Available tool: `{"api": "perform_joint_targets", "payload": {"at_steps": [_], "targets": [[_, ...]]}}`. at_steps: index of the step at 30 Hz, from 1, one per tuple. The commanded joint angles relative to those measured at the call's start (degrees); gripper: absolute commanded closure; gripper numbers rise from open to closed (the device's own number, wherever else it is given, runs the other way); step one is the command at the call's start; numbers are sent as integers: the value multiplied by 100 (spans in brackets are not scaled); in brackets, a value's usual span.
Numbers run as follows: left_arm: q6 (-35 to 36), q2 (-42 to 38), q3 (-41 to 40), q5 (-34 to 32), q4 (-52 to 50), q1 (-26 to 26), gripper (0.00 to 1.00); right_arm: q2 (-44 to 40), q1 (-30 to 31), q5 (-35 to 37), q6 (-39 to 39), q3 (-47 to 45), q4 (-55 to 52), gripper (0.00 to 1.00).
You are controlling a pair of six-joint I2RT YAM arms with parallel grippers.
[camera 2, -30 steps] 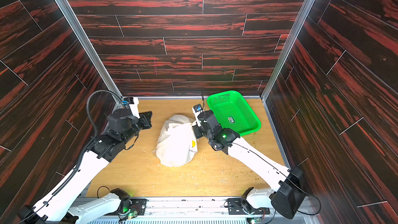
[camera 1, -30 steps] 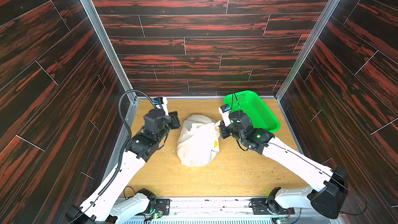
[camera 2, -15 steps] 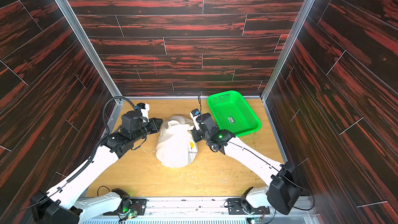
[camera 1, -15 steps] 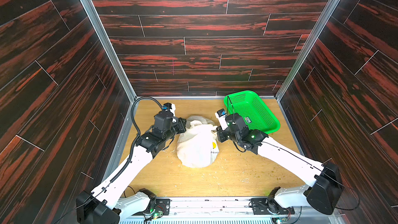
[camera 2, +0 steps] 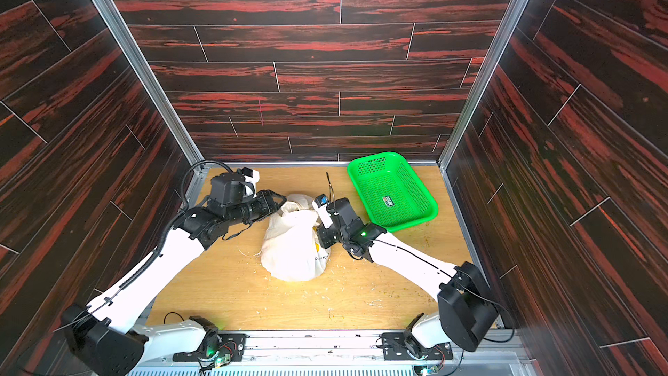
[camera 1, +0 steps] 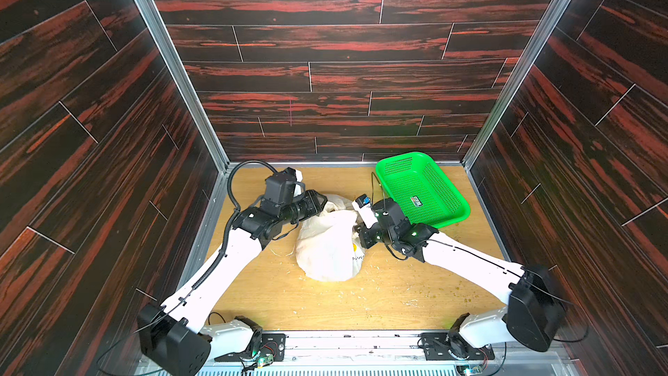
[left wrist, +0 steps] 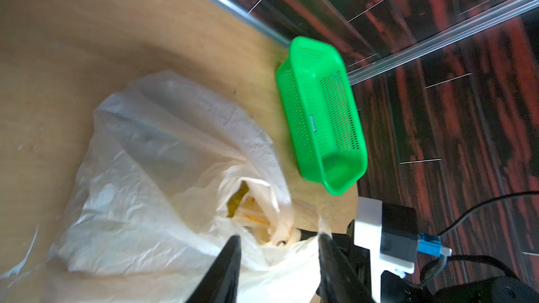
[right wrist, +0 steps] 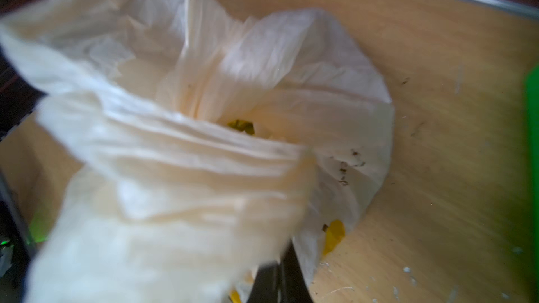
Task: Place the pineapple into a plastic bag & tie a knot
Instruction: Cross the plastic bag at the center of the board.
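Note:
The white crinkly plastic bag [camera 1: 329, 244] [camera 2: 292, 244] stands bulging at the middle of the wooden floor. A yellow-green bit of the pineapple [left wrist: 237, 199] [right wrist: 242, 126] shows through its mouth; the rest is hidden. The handle straps bunch into a loose twist [left wrist: 277, 228] at the mouth; I cannot tell whether it is a tied knot. My left gripper [camera 1: 321, 204] [left wrist: 278, 237] is at the bag's top left, open, with loose film between its fingers. My right gripper [camera 1: 359, 236] [right wrist: 280, 263] is shut on a band of the bag at its right side.
A green mesh basket [camera 1: 441, 182] [camera 2: 419, 189] [left wrist: 341, 106] lies at the back right corner, just behind the right wrist. Dark wood-print walls close in the floor on three sides. Small white and yellow crumbs dot the floor [camera 1: 397, 283] around the bag.
My left arm has moved a little right from just left of the bag to its top left, and its jaws have opened. The right gripper has slid a little nearer along the bag's right side, still shut.

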Motion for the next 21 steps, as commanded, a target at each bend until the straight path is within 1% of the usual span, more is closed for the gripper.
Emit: {"api": "perform_joint_targets", "payload": {"at_steps": [1,4,7,9,14,18,21], "targets": [[-177,62,235,46,-452,24,53,47,-11,-479,-41,-35,462,100],[-142,145,355,160,-447,28,54,83,-14,-541,-18,-57,616,100],[-43,232,490,332,-262,21,59,100,-20,-541,-36,-62,661,100],[108,374,717,428,-355,21,62,87,-15,-551,-55,-98,687,100],[514,883,1234,318,-1027,25,63,30,-21,-541,-47,-283,820,100],[816,1329,1637,492,-1885,26,72,103,-17,-574,-78,-420,967,100],[882,1364,1667,503,-2185,21,73,168,-20,-642,-120,-473,1104,100]]}}
